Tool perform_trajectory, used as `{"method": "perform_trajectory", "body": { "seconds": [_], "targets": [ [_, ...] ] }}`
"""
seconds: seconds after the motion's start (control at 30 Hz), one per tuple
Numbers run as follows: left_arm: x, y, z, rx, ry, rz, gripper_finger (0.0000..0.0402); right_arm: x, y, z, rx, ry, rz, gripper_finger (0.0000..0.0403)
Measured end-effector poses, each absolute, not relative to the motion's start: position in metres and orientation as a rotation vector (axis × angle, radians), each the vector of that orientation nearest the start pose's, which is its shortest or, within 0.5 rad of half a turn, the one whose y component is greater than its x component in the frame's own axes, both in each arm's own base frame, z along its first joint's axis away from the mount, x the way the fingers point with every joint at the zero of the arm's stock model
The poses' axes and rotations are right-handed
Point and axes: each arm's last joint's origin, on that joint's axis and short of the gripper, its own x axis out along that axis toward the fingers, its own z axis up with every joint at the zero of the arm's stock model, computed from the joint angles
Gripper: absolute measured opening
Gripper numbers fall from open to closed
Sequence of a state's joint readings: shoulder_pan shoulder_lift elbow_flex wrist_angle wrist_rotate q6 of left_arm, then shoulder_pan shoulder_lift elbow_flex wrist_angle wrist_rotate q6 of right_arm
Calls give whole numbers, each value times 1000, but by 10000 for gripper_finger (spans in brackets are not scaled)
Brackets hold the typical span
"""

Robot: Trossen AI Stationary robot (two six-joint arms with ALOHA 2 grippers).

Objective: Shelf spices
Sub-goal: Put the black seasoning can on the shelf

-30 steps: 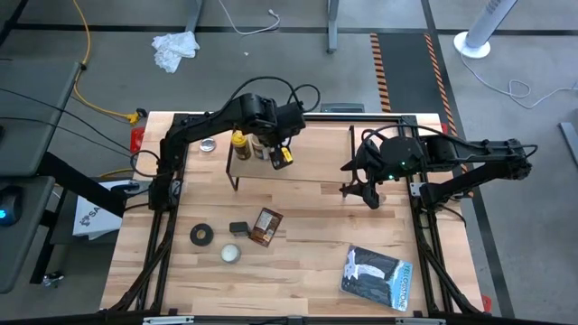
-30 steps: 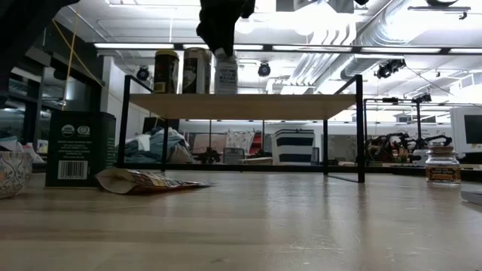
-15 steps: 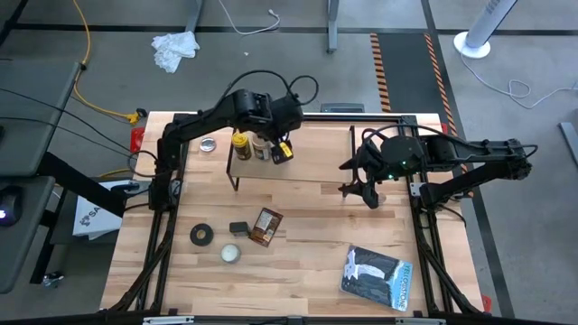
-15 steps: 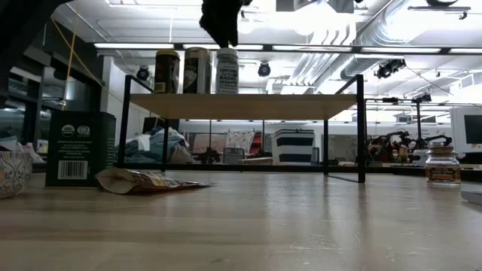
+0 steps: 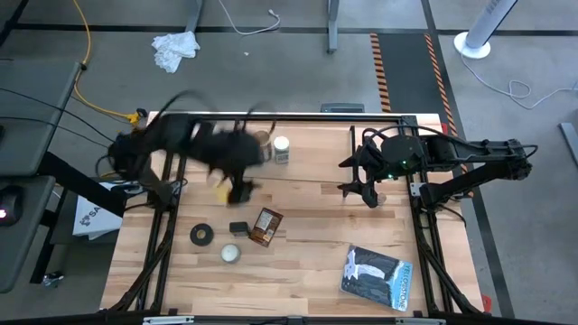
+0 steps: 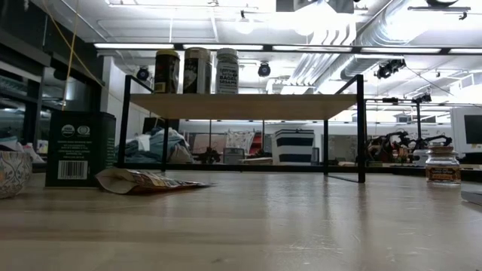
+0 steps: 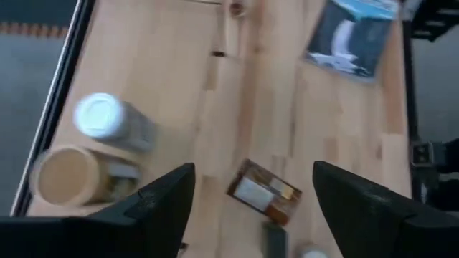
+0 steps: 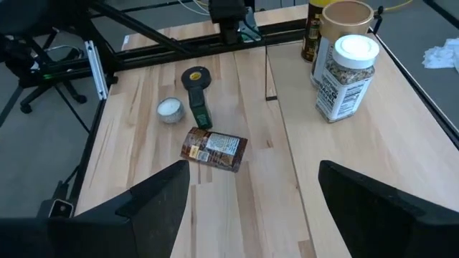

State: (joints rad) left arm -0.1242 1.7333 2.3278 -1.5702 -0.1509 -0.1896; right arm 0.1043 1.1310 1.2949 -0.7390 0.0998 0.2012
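Three jars stand on the shelf (image 6: 241,105) already, white-capped bottle (image 8: 346,68) included. The flat brown packet (image 8: 214,148) lies on the counter (image 5: 307,271), probably light and crinkly, so I'd pinch it across its short sides. Left gripper (image 7: 251,208) hangs above it, fingers wide and empty. Right gripper (image 8: 251,208) waits near the shelf's right end, wide too.

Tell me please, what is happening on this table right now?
A two-arm robot is putting spices on the shelf. Three containers stand in a row at one end of it: a yellow-lidded jar, a tan-lidded jar and a white-capped bottle. The left gripper is open and empty, above the flat brown packet on the table. The right gripper waits open over the shelf's other end.
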Motion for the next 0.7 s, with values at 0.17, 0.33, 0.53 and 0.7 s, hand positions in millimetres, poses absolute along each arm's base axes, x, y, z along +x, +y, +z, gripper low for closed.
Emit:
{"method": "perform_trajectory", "body": {
  "seconds": [0.17,0.33,0.53,0.7],
  "targets": [
    [265,-109,447,24,998,133,258,220,20,389,127,566,-49,307],
    [259,-167,386,20,1127,172,245,221,21,390,122,563,-10,307],
    [265,-185,343,-274,1165,261,243,225,26,390,147,559,86,307],
    [271,-179,346,-335,1110,294,243,241,41,380,105,587,176,307]
  ]
}}
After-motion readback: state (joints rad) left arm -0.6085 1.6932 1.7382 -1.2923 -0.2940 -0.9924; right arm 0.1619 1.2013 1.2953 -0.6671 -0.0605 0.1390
